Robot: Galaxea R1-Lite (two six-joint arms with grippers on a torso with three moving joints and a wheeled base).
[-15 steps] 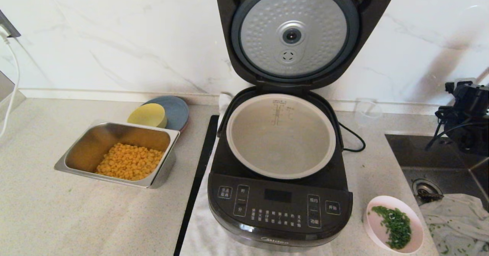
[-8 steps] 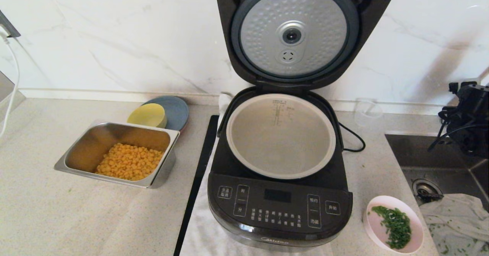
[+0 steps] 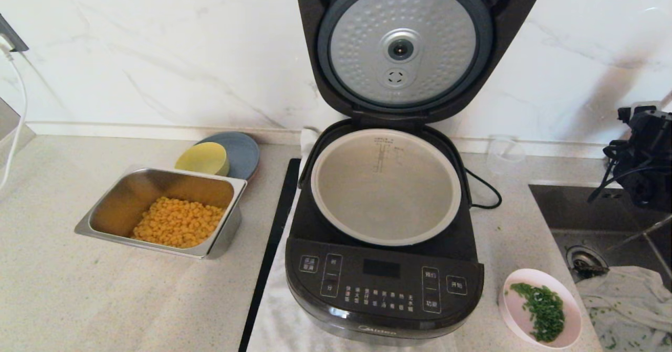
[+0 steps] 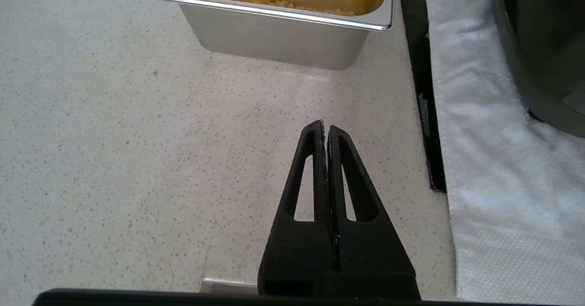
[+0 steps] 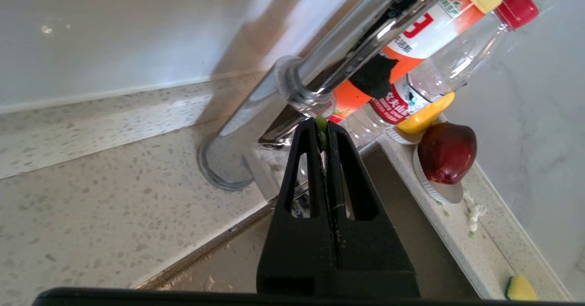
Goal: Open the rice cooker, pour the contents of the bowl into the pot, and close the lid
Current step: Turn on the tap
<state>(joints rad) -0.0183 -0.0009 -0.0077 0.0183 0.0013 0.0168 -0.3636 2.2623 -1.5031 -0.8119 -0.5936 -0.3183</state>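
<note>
Black and glossy, the rice cooker [image 3: 386, 247] stands with lid [image 3: 401, 47] raised, pot [image 3: 386, 186] exposed. Next, the right gripper [image 5: 322, 134], fingers pressed together over the sink, should open, descend and clasp the bowl [image 3: 541, 307] rim level, beside the cooker's front-right corner. Left gripper [image 4: 325, 130] idles, closed.

- We are holding our right gripper [image 5: 323, 134] over the sink [image 3: 604, 220], to the right of the rice cooker [image 3: 383, 268] and behind the bowl [image 3: 541, 307].
- The faucet [image 5: 320, 68] is standing just ahead of that gripper, with bottles [image 5: 411, 45] standing behind it.
- The lid [image 3: 415, 47] is standing upright behind the pot [image 3: 386, 186], which is sitting in the cooker.
- We are keeping our left gripper [image 4: 325, 130] above the counter [image 4: 114, 137], with the steel tray [image 4: 283, 36] ahead of it and a towel [image 4: 484, 160] beside it under the cooker.
- Corn [image 3: 176, 228] is lying in the tray.
- A small bowl [image 3: 203, 158] is sitting on a plate [image 3: 242, 152] behind the tray.
</note>
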